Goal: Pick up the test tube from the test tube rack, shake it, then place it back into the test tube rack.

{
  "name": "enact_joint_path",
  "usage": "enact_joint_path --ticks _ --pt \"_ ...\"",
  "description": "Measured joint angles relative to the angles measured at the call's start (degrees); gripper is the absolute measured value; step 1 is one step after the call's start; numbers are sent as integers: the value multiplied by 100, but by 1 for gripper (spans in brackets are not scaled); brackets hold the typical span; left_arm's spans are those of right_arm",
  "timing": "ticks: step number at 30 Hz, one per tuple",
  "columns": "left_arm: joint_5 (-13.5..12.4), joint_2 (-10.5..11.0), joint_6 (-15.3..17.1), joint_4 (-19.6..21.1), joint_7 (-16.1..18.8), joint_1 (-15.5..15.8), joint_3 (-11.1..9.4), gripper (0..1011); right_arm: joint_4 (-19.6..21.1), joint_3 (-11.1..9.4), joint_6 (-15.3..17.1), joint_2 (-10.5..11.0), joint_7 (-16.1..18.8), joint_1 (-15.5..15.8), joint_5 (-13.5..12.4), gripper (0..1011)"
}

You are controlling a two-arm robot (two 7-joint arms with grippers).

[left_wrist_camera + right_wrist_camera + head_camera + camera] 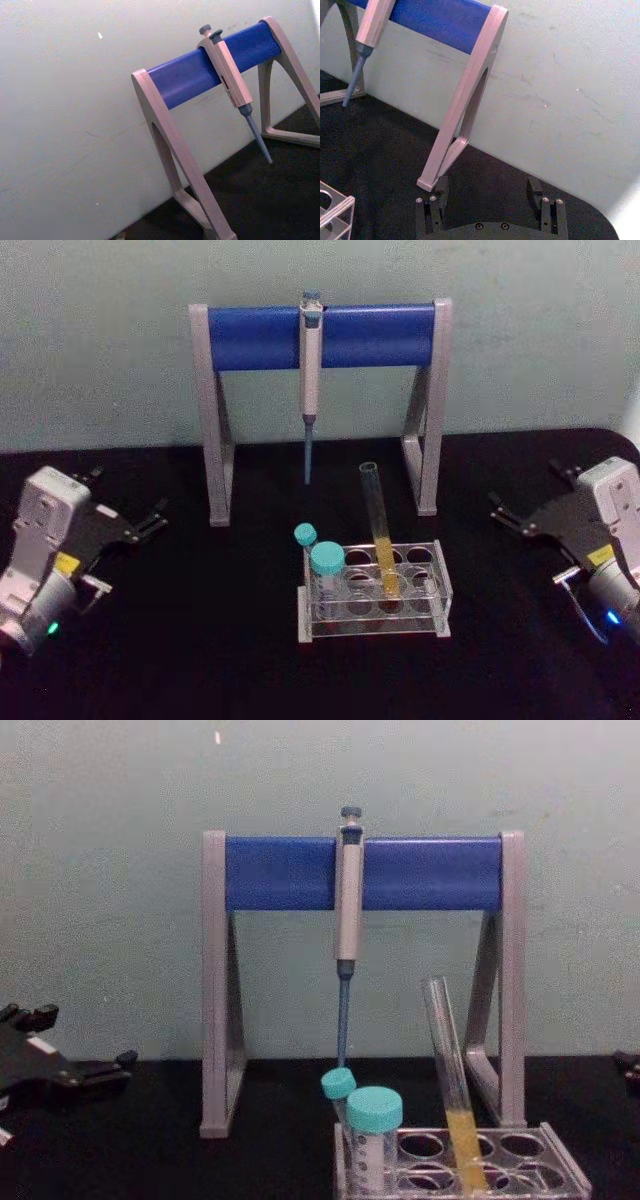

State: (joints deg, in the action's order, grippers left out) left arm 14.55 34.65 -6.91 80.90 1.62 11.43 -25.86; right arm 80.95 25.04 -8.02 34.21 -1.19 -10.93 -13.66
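The test tube (377, 520) stands tilted in a middle hole of the test tube rack (437, 585), with yellow-orange liquid in its lower part. In the chest view the test tube (447, 1060) leans left above the test tube rack (560, 1170). A corner of the test tube rack (337, 207) appears in the right wrist view. My left gripper (130, 505) hovers open above the table far left of the rack, also seen in the chest view (85, 1040). My right gripper (520, 498) hovers open far to the right, its fingers wide apart (487, 187). Neither touches anything.
Two teal-capped tubes (327, 560) stand at the rack's left end. Behind it stands a grey-and-blue pipette stand (320, 337) with a pipette (310, 370) hanging at its middle, tip pointing down behind the rack. Black table, pale wall behind.
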Motion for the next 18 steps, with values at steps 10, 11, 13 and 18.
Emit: enact_joint_path --ticks 10,11,13,18 --pt "0 0 0 0 0 0 0 1001 174 -215 -398 -19 276 176 -58 1000" --pt "0 0 0 0 0 0 0 1001 174 -215 -398 -19 276 176 -58 1000" --pt "0 0 0 0 0 0 0 1001 221 -262 -529 -35 416 201 -158 1000" --pt "0 0 0 0 0 0 0 1001 342 -303 -729 -83 777 221 -350 1000"
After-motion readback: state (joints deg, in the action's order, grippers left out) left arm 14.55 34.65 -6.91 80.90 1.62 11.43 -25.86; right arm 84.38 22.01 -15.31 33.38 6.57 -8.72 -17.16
